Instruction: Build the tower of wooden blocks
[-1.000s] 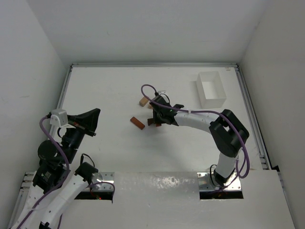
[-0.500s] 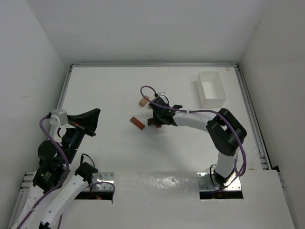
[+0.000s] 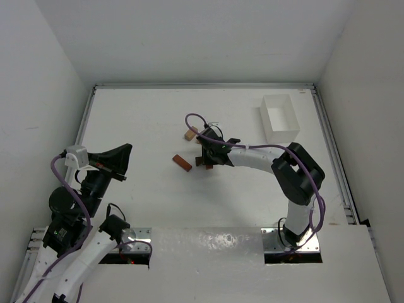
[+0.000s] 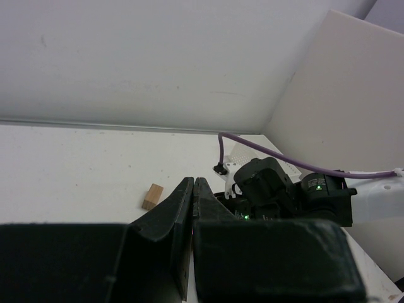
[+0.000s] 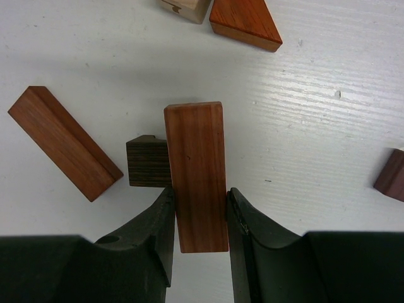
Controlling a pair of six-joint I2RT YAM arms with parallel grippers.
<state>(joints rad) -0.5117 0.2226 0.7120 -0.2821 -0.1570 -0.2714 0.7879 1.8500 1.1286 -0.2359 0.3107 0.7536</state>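
Observation:
My right gripper point(image 5: 199, 197) is shut on a reddish-brown bar point(image 5: 194, 164), whose far end lies beside a dark brown block point(image 5: 147, 162) on the table. A second reddish-brown bar point(image 5: 62, 142) lies slanted to the left. At the far edge are a pale tan block point(image 5: 187, 7) and a reddish wedge point(image 5: 246, 23). From above, the right gripper point(image 3: 207, 158) sits mid-table, between the slanted bar point(image 3: 182, 162) and its own arm. My left gripper point(image 3: 120, 161) hovers at the left, shut and empty; its wrist view shows the pressed fingertips point(image 4: 189, 189) and a tan block point(image 4: 152, 196).
A white plastic box point(image 3: 279, 118) stands at the back right. A dark reddish block point(image 5: 392, 175) lies at the right edge of the right wrist view. White walls enclose the table on three sides. The right arm's wrist point(image 4: 284, 192) fills the space ahead of the left gripper.
The right gripper, with the bar in it, has barely moved. The left arm has stayed put.

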